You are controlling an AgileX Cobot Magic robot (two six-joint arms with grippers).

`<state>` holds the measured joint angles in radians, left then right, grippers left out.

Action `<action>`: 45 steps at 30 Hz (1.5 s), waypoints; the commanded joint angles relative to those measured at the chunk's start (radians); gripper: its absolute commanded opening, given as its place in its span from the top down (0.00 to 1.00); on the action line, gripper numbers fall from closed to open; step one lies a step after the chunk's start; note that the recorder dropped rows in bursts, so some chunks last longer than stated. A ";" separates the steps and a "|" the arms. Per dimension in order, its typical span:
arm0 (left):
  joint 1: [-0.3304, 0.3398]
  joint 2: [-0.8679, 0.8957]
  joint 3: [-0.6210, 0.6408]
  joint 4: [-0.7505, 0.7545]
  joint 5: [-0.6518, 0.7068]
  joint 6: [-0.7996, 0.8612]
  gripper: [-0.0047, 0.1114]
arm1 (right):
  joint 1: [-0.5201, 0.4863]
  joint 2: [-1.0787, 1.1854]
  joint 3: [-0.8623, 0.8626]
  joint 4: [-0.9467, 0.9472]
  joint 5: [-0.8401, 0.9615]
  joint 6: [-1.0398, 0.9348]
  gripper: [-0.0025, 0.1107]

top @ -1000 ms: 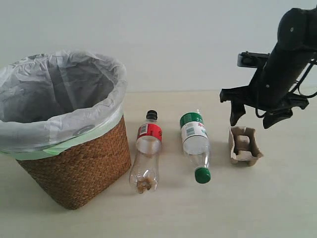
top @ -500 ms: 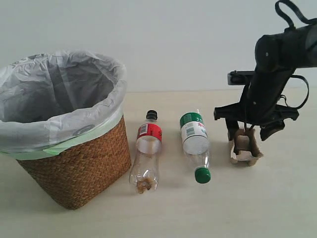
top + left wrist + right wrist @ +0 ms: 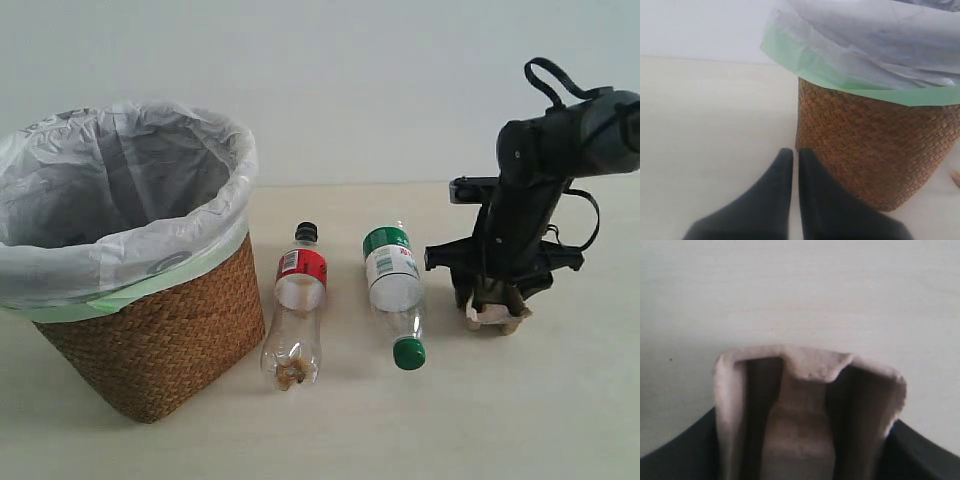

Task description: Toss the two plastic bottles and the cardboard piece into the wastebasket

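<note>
The cardboard piece (image 3: 497, 317) lies on the table at the right, mostly covered by my right gripper (image 3: 490, 303), which has come down over it. In the right wrist view the cardboard piece (image 3: 805, 390) fills the space between the two dark fingers of the right gripper (image 3: 805, 445), which stand wide apart on either side of it. The red-label bottle (image 3: 296, 310) and the green-cap bottle (image 3: 393, 290) lie side by side in the middle. The wastebasket (image 3: 160, 330) stands at the left. My left gripper (image 3: 792, 152) is shut and empty beside the wastebasket's wicker wall (image 3: 880, 145).
The pale table (image 3: 560, 420) runs to a white wall behind. The basket's bag liner (image 3: 130, 180) bulges over its rim. The left arm does not show in the exterior view.
My right arm has swung left and lowered from above the table until its fingers straddle the cardboard piece. The bottles and the basket have not moved.
</note>
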<state>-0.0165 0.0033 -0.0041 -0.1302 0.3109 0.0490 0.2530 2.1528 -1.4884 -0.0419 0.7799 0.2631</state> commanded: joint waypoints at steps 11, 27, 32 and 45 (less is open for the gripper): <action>0.001 -0.003 0.004 0.003 -0.001 -0.005 0.93 | -0.003 -0.160 -0.005 -0.005 0.093 -0.083 0.98; 0.001 -0.003 0.004 0.003 -0.001 -0.005 0.93 | -0.004 -0.697 0.385 -0.077 -0.026 -0.099 0.98; 0.001 -0.003 0.004 0.003 -0.001 -0.005 0.93 | -0.061 -0.771 0.391 -0.102 0.016 -0.081 0.98; 0.001 -0.003 0.004 0.003 -0.001 -0.005 0.93 | -0.348 -0.814 0.398 -0.187 0.072 -0.062 0.98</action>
<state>-0.0165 0.0033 -0.0041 -0.1302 0.3109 0.0490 -0.0741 1.3488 -1.0954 -0.1777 0.8547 0.1580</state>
